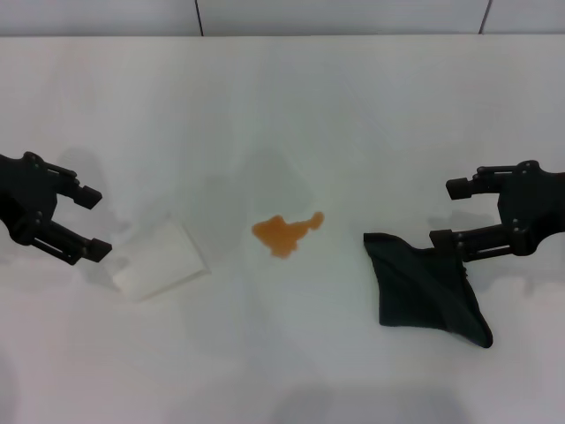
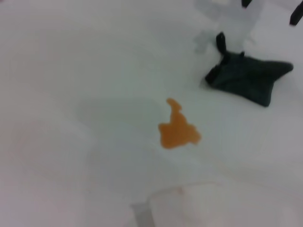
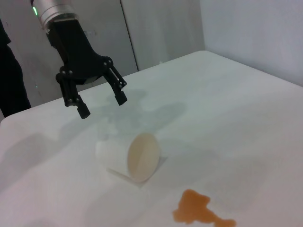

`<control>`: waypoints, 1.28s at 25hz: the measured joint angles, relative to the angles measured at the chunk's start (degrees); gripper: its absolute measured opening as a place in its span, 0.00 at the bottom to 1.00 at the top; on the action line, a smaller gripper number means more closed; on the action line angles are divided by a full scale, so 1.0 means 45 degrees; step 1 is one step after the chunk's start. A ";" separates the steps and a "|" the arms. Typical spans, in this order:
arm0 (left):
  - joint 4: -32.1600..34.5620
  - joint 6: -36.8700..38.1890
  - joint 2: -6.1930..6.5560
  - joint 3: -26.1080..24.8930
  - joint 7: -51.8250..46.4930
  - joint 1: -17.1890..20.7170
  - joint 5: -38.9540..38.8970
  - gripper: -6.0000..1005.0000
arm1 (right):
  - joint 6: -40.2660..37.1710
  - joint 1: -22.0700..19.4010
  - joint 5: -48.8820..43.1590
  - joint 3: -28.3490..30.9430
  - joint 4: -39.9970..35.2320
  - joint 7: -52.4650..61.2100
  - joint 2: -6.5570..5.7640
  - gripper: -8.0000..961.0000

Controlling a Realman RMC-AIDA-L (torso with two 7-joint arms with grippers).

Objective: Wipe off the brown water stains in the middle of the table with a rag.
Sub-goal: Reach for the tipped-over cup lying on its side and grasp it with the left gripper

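The right pincer [image 1: 453,212] gapes empty just above the nearly black soft rag [image 1: 422,290] near the white counter's [image 1: 282,97] right edge; the left pincer [image 1: 92,224] moves slowly, open, opposite. Grasping is in hand. Next: clamp it, then sweep to the orange-brown stain [image 1: 286,233] mid-counter.

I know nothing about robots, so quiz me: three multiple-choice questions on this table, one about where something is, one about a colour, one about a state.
1. Where is the rag?
A. On the spill
B. Beside the right gripper
C. Beside the left gripper

2. What colour are the brown water stains?
A. Orange-brown
B. Blue
C. Black

3. How is the plastic cup sitting?
A. Upright
B. Upside down
C. On its side

Answers:
1 B: it lies on the table by that gripper's lower finger.
2 A: the blotch is orange-brown.
3 C: the right wrist view shows its mouth facing sideways.
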 joint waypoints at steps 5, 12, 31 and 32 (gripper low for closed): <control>-0.0006 0.0117 -0.0017 0.0024 -0.0248 -0.0416 0.0646 0.88 | -0.0028 -0.0017 0.0001 0.0000 0.0000 0.0000 0.0001 0.87; -0.0032 -0.0154 -0.0293 0.0251 -0.0296 -0.0591 0.1020 0.88 | -0.0045 -0.0058 0.0087 -0.0036 0.0126 0.0000 0.0000 0.87; -0.0352 -0.0763 -0.0718 0.0805 -0.0620 -0.0848 0.1454 0.88 | -0.0136 -0.0118 0.0137 -0.0117 0.0176 -0.0058 0.0000 0.87; -0.0349 -0.0780 -0.0716 0.0802 -0.0626 -0.0854 0.1455 0.88 | -0.0137 -0.0119 0.0137 -0.0117 0.0175 -0.0059 0.0000 0.87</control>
